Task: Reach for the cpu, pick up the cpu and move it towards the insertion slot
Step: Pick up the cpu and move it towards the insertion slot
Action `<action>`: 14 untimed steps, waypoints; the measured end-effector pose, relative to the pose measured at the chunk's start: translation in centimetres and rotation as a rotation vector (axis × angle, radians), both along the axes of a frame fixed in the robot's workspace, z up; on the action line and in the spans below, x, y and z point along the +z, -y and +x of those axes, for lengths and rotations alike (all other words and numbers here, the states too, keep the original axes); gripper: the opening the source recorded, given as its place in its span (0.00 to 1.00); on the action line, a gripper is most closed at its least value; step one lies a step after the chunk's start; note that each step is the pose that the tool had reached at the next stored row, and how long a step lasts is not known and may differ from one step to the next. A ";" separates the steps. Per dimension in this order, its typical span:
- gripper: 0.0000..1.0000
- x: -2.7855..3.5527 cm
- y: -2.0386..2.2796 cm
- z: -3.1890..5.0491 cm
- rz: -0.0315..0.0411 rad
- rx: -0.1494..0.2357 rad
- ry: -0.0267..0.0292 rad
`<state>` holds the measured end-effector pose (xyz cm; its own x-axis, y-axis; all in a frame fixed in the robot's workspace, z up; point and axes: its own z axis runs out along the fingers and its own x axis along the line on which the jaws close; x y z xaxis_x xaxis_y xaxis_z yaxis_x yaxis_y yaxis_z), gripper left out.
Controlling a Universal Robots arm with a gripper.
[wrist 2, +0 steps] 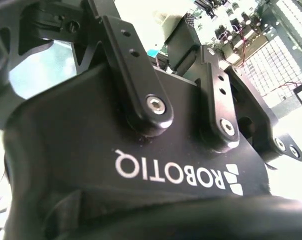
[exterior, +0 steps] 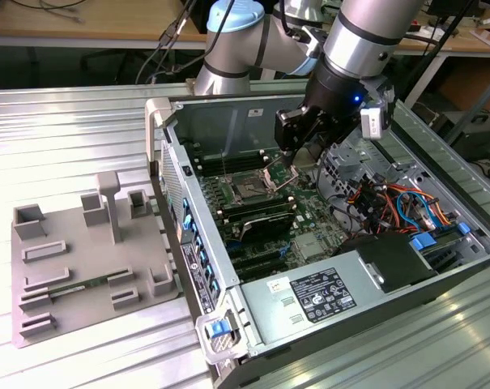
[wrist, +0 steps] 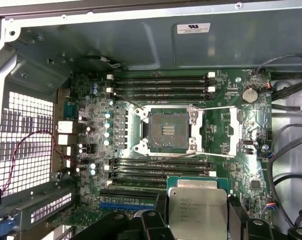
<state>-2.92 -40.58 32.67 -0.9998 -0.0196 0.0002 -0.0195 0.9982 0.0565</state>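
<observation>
Already the cpu is clamped flat between the gripper fingers, silvery top facing the camera, held over the green board inside the case. It hangs just short of the slot, whose bracket stands swung open. To my eye the chip is square, no long axis; its edges run parallel to the socket frame. Good carrying keeps it level, squared, clear of the memory slots between.
</observation>
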 end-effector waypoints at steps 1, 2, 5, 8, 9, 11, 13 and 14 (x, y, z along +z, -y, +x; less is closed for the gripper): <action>0.55 0.00 -0.13 0.01 0.0000 0.000 0.0000; 0.55 -0.01 -0.28 0.01 -0.0001 0.000 0.0000; 0.55 -0.04 -0.56 0.01 0.0000 0.000 0.0000; 0.55 -0.07 -0.79 0.02 0.0000 0.000 0.0001; 0.55 -0.07 -0.85 0.01 0.0000 0.000 0.0000; 0.55 -0.09 -1.01 0.01 0.0000 0.000 0.0000; 0.55 -0.11 -1.23 0.02 0.0000 0.000 0.0000; 0.55 -0.12 -1.30 0.02 0.0000 0.000 0.0000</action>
<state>-2.90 -39.28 32.55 -0.9998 -0.0196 0.0001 -0.0195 0.9982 0.0564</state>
